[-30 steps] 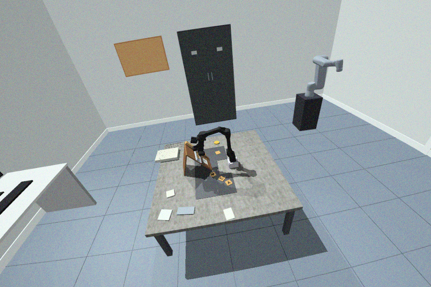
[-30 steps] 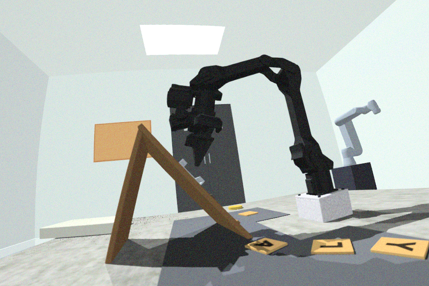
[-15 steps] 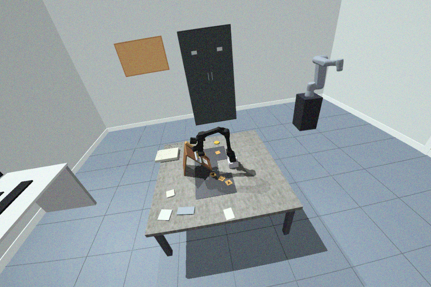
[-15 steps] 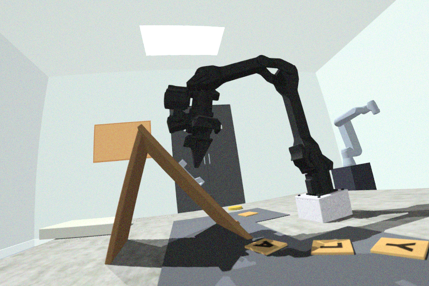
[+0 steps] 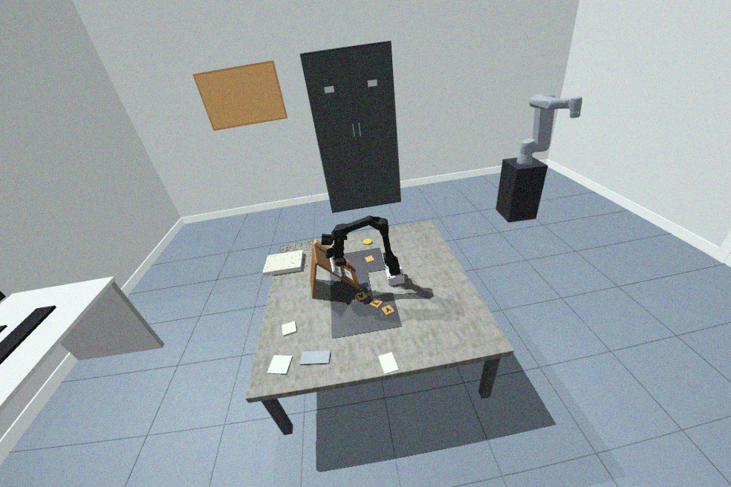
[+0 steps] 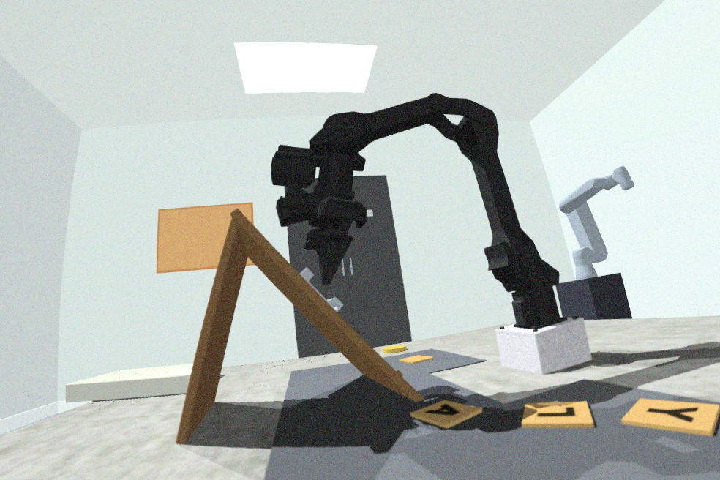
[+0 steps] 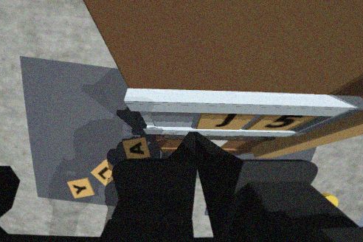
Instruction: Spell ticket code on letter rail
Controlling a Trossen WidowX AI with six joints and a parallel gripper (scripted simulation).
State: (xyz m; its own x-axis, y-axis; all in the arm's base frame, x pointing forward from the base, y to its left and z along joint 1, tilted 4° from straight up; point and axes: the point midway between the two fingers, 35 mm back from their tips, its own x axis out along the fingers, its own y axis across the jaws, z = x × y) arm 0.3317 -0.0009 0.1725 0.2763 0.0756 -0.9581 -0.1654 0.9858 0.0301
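Observation:
A brown A-frame board (image 5: 315, 274) (image 6: 293, 282) (image 7: 228, 44) stands on the table and carries a grey letter rail (image 7: 228, 101) (image 6: 334, 304). Two tiles, J (image 7: 228, 121) and 5 (image 7: 281, 122), sit side by side at the rail's right end in the wrist view. The rail's left part is empty. My gripper (image 5: 336, 266) (image 6: 327, 278) (image 7: 192, 136) is shut on nothing, its tips just in front of the rail's lower edge. The ticket below the rail is mostly hidden by the fingers. Loose tiles A (image 6: 445, 413) (image 7: 136, 148), L (image 6: 558, 414) (image 7: 102, 173) and Y (image 6: 671, 415) (image 7: 80, 188) lie flat on the grey mat (image 5: 358, 327).
A yellow disc (image 5: 367, 241) (image 6: 395, 349) and a blank orange tile (image 5: 369, 258) (image 6: 415, 358) lie behind the board. A cream slab (image 5: 283, 263) lies at the table's left edge. Several paper cards (image 5: 278, 364) (image 5: 387, 362) lie near the front edge. The arm's white base (image 6: 542, 345) stands to the right.

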